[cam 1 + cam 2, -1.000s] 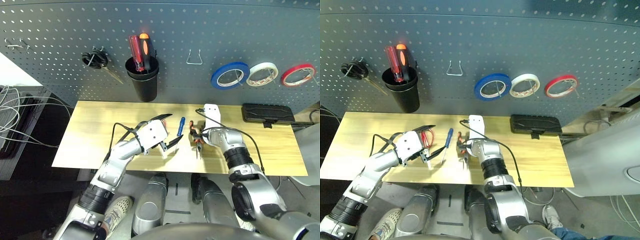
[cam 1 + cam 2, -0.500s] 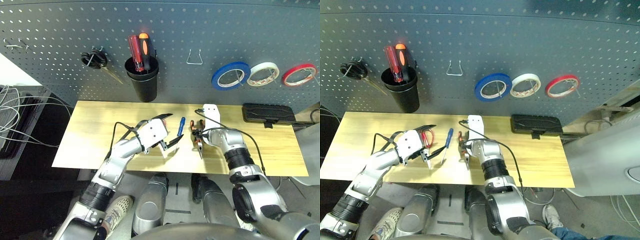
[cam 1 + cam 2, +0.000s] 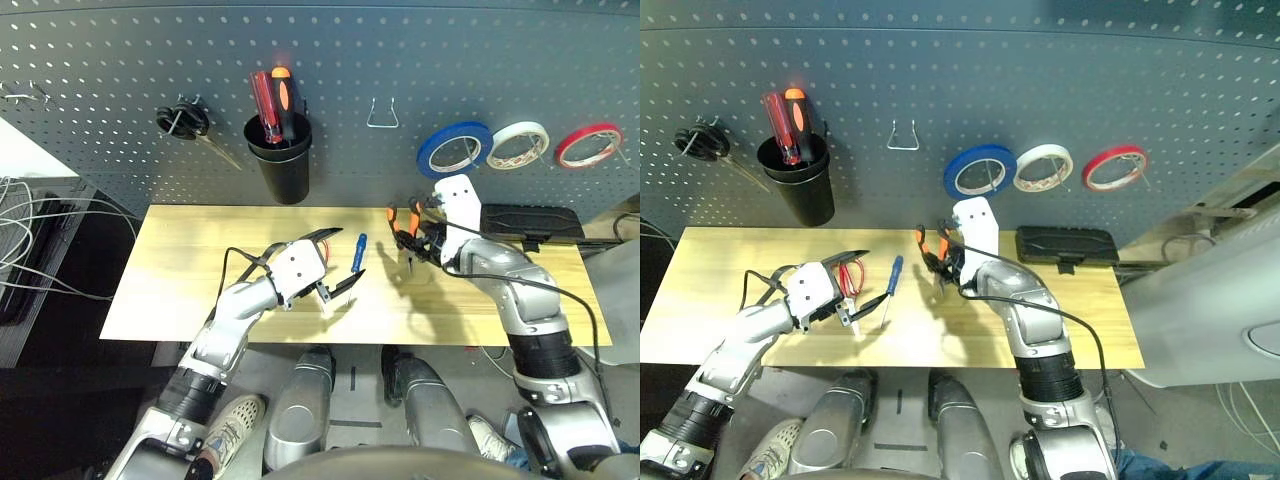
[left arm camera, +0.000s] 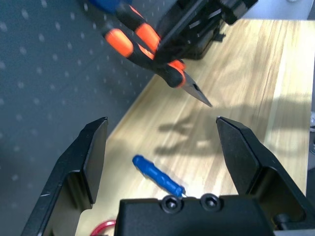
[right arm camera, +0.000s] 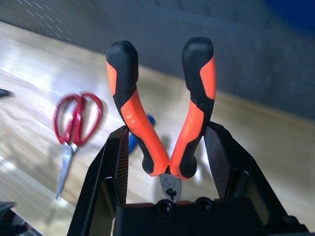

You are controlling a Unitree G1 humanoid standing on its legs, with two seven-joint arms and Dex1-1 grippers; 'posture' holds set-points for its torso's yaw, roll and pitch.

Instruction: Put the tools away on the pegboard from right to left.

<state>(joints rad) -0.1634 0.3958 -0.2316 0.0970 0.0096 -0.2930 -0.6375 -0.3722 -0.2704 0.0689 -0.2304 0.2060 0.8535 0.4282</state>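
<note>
My right gripper [image 5: 167,135] is shut on the orange-and-black-handled pliers [image 5: 132,110], holding them in the air over the back of the table, handles up and nose down, below the blue tape roll [image 3: 455,149] that hangs on the pegboard [image 3: 100,80]. My left gripper [image 3: 347,256] stands open low over the table's middle, nothing between its fingers. The slim blue-handled screwdriver [image 3: 359,250] lies just ahead of it. The red-handled scissors [image 3: 850,274] lie on the wood beside its fingers.
On the pegboard hang a white tape roll [image 3: 520,145], a red tape roll [image 3: 590,144], a bare metal hook [image 3: 382,113], a black cup [image 3: 281,160] holding two screwdrivers, and black-handled scissors [image 3: 185,122]. A black case [image 3: 530,222] lies at the table's back right.
My right gripper has lifted the pliers nearly straight up off the table. The left arm has stayed in place.
</note>
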